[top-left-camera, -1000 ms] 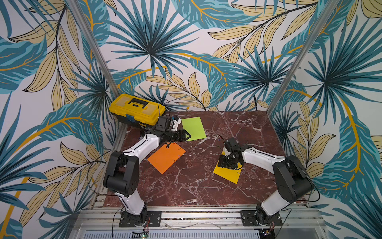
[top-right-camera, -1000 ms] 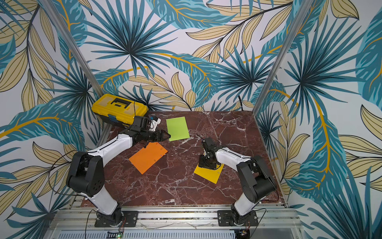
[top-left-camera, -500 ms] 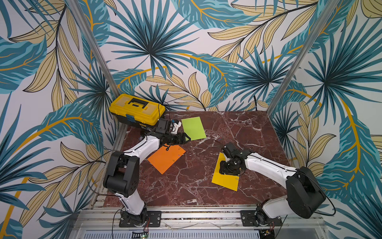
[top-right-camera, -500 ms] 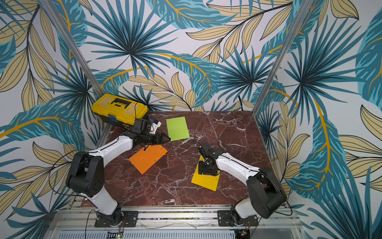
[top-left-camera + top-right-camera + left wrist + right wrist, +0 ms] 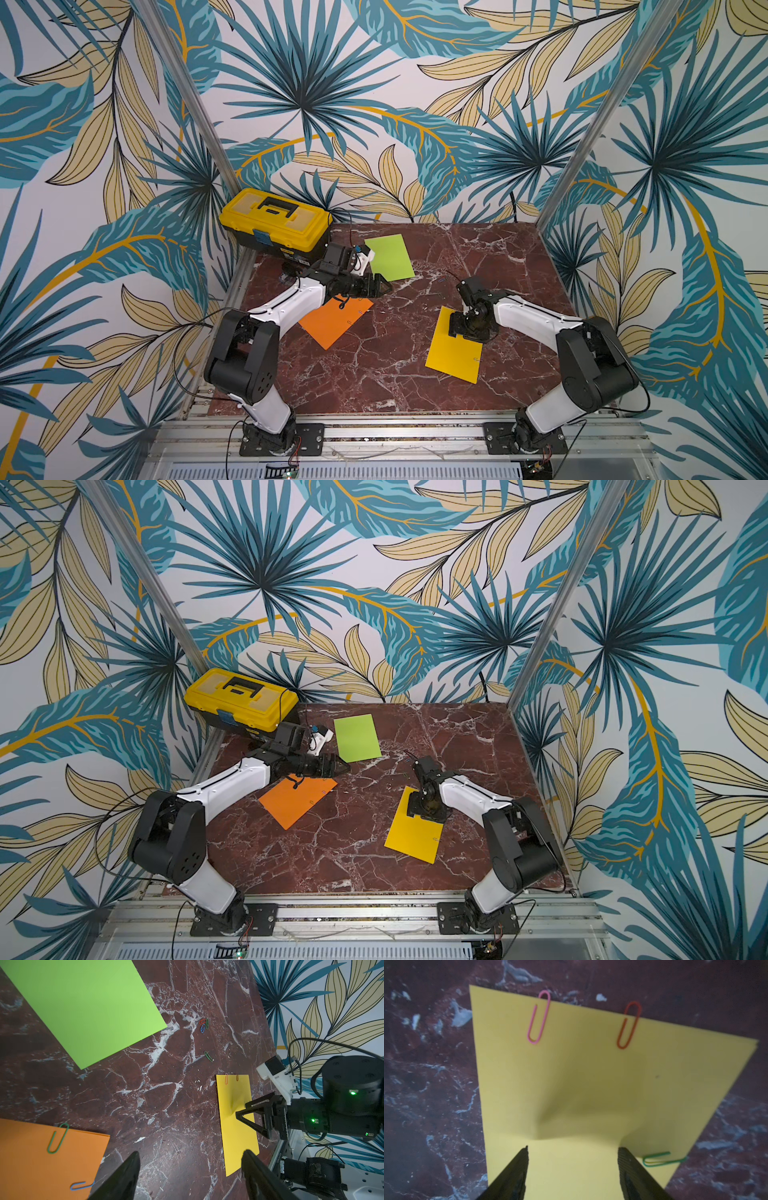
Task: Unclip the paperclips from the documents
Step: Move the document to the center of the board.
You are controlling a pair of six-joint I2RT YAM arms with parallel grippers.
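The right gripper (image 5: 574, 1148) is open and hovers just above the yellow sheet (image 5: 591, 1084) lying on the table (image 5: 425, 1084) with a pink clip (image 5: 539, 1017), red clip (image 5: 629, 1025) and green clip (image 5: 662, 1159) on its edges; the left gripper (image 5: 191, 1151) hangs open.

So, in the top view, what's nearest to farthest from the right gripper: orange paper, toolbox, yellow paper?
1. yellow paper, under the right gripper
2. orange paper, by the left arm
3. toolbox, back left corner

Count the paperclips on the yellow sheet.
3: pink paperclip and red paperclip on one short edge, green paperclip on a long edge beside the right pincer. Others may be hidden.
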